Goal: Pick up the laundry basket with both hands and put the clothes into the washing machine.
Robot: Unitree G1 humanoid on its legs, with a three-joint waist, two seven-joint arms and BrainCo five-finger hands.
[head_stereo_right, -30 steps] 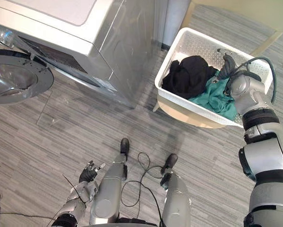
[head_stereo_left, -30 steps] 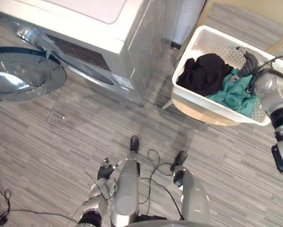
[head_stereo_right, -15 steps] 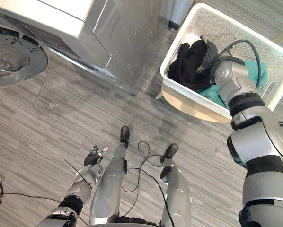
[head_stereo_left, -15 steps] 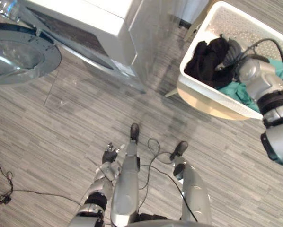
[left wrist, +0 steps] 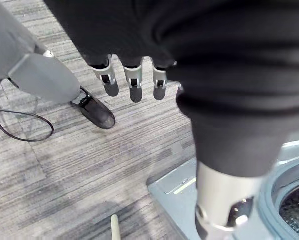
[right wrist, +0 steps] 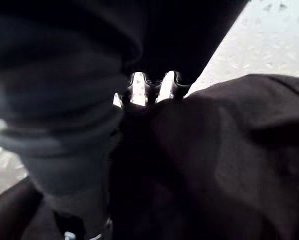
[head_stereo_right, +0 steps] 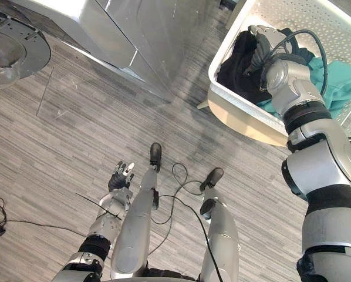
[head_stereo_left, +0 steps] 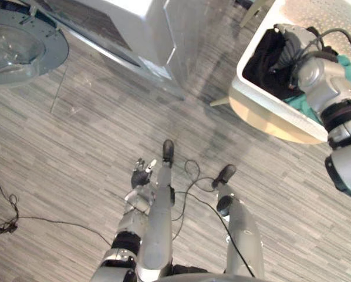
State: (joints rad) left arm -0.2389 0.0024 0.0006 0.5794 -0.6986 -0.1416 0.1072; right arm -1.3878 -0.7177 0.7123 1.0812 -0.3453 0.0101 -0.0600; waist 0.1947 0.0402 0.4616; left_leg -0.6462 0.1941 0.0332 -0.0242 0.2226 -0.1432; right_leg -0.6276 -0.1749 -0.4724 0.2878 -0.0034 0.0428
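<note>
From the head camera I see the laundry basket [head_stereo_left: 250, 36] standing on a beige stand [head_stereo_left: 269, 120], to the right of the washing machine [head_stereo_left: 140, 23], whose round door [head_stereo_left: 23, 44] hangs open. The basket holds a black garment [head_stereo_left: 269, 59] and a teal garment [head_stereo_right: 340, 82] just beside it. My right hand [head_stereo_right: 263, 38] is down inside the basket, on top of the black garment. My left hand [head_stereo_left: 141, 172] hangs low over the floor [head_stereo_left: 76, 147], well apart from the basket.

On the left wrist camera the fingers [left wrist: 132, 82] are straight and relaxed, holding nothing, with floor past them.

On the right wrist camera the hand is up against the black cloth, with the basket's white perforated wall behind. I cannot tell whether that hand is loose or gripping.
</note>
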